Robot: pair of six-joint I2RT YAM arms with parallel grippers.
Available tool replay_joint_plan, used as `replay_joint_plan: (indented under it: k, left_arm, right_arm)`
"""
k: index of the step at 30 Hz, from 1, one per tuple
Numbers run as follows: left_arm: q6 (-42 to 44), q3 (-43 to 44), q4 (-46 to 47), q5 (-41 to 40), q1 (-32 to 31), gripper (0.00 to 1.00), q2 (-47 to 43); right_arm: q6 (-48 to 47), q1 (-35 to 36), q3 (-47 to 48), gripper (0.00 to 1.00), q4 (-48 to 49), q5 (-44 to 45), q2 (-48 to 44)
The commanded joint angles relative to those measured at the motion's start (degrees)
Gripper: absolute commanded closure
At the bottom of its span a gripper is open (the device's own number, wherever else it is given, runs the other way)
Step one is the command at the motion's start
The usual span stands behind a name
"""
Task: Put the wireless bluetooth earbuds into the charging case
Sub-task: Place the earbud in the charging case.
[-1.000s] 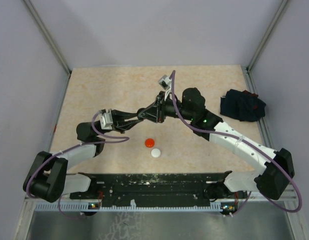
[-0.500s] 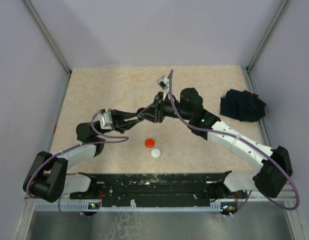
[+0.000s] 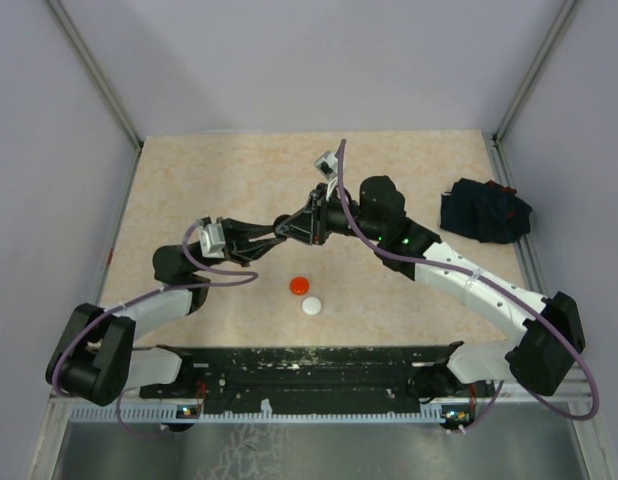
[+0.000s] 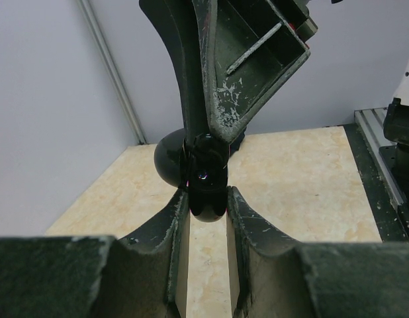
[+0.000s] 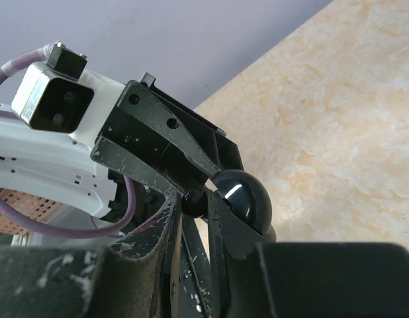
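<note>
My two grippers meet above the middle of the table, left gripper (image 3: 281,231) and right gripper (image 3: 297,224) tip to tip. In the left wrist view my left gripper (image 4: 204,200) is shut on a glossy black charging case (image 4: 204,179). The right gripper's fingers (image 4: 221,99) come down onto its top, with a black dome (image 4: 165,159) just behind. In the right wrist view my right gripper (image 5: 194,207) is shut on a small black part of the case (image 5: 194,201). The dome (image 5: 244,195) bulges outside its right finger. No earbuds show.
A red round case (image 3: 300,286) and a white round case (image 3: 311,306) lie on the table (image 3: 219,170) just in front of the grippers. A dark navy cloth bundle (image 3: 484,210) lies at the right edge. Metal frame posts stand at the back corners.
The right arm's elbow has shifted slightly left and back. Both grippers stay joined at the black case.
</note>
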Motion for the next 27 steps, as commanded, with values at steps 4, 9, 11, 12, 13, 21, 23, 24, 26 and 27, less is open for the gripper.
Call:
replay_joint_plan:
  k: [4,9,11,12,13,21,23,24,26,27]
  left_arm:
    - [-0.1,-0.6,1.9,-3.8,0.3,1.00,-2.0]
    - [-0.2,-0.7,1.9,-4.3,0.3,1.00,-2.0]
    - [-0.2,-0.7,1.9,-4.2,0.3,1.00,-2.0]
    - [-0.3,-0.7,1.9,-4.1,0.3,1.00,-2.0]
    - [-0.3,-0.7,1.9,-4.0,0.3,1.00,-1.9]
    - [-0.2,-0.2,0.8,-2.9,0.3,1.00,-2.0]
    - [-0.2,-0.1,0.6,-2.6,0.3,1.00,-1.9]
    - [-0.3,0.0,0.6,-2.5,0.3,1.00,-1.9]
    - [-0.9,0.0,0.9,-2.6,0.3,1.00,-1.8]
    - [-1.3,0.0,1.1,-2.7,0.3,1.00,-1.8]
  right_arm:
    - [-1.8,0.5,1.1,0.88,-4.5,3.4,-0.8]
    - [-2.8,0.5,1.8,0.88,-6.9,5.0,-0.7]
    - [-2.7,0.5,1.9,0.88,-7.0,5.0,-0.7]
    - [-2.7,0.5,1.9,0.88,-7.1,5.2,-0.7]
    - [-2.7,0.5,1.9,0.88,-7.4,5.5,-0.6]
    - [-3.8,0.5,3.1,0.88,-10.3,8.4,0.3]
    - [-4.2,0.5,3.3,0.88,-11.0,9.0,0.4]
    - [-4.4,0.5,3.5,0.88,-11.7,9.5,0.6]
    - [-4.8,0.5,3.8,0.88,-12.5,9.9,1.0]
    - [-4.9,0.5,3.8,0.88,-12.7,10.1,1.0]
